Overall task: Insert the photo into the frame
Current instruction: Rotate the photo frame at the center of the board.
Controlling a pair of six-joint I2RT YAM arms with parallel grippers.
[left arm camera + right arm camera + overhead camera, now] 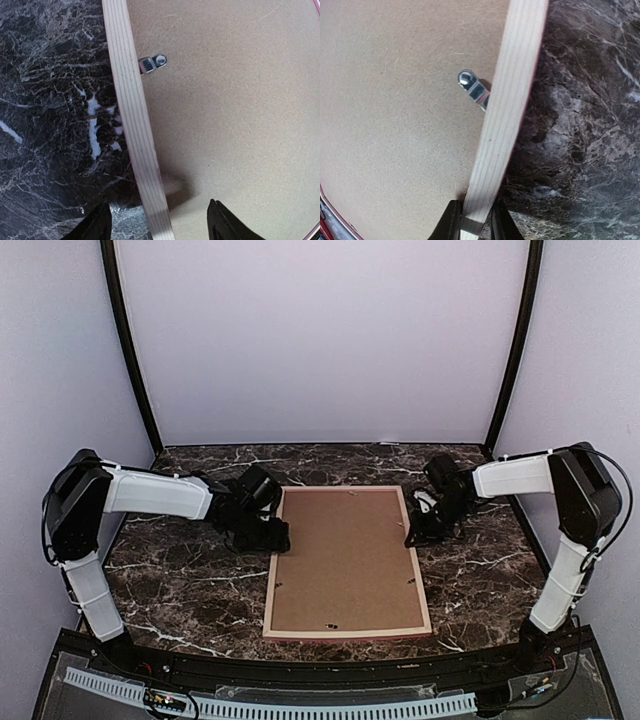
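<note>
The frame (272,580) lies back side up in the middle of the table, its pale wood rails around a brown backing board (347,560). The photo is hidden. My left gripper (275,537) is at the frame's left rail (131,110). In the left wrist view it (157,212) stands open, one finger over the table and the other over the backing board (230,110). My right gripper (412,537) is at the right rail. In the right wrist view it (476,212) is shut on that rail (512,85), a finger pressed against each side.
Small metal turn clips (152,62) (474,89) sit on the board beside each rail. The dark marble table (180,590) stretches out on both sides of the frame. Pale walls stand close behind and at the sides.
</note>
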